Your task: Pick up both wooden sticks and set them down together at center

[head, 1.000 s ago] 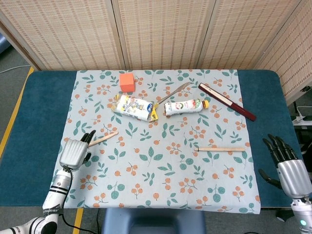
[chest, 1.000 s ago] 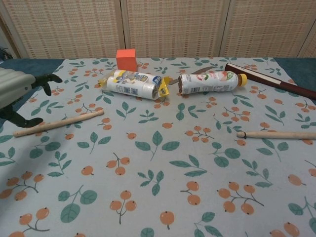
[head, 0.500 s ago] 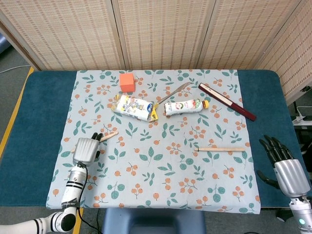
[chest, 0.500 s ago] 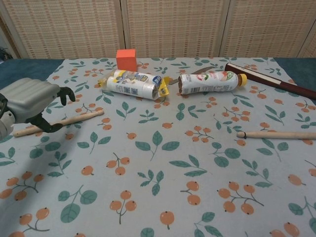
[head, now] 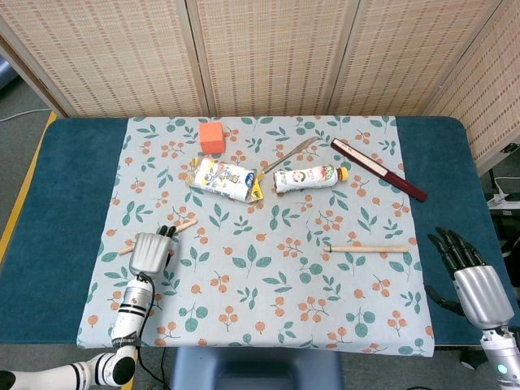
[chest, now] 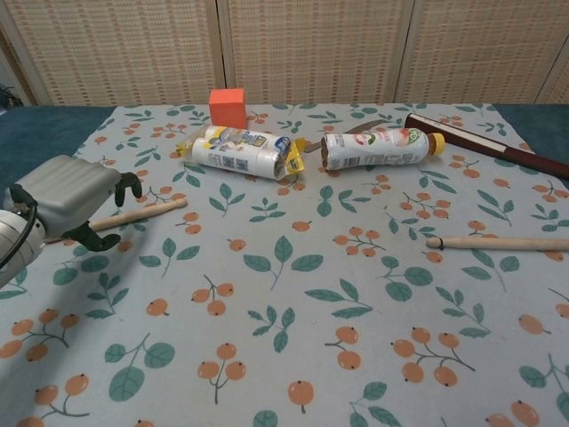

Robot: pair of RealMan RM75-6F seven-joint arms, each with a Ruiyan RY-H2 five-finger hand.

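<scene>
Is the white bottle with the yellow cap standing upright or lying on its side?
Lying on its side. The white bottle rests lengthwise on the tablecloth, its cap pointing toward the dark red stick.

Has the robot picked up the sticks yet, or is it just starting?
Just starting. Nothing looks done: both sticks lie on the cloth, far apart. The left hand is over the left stick, fingers curled over it, but no grip is visible. The right hand waits open past the cloth's edge, away from the right stick. Left: grab both and lay them together at center.
</scene>
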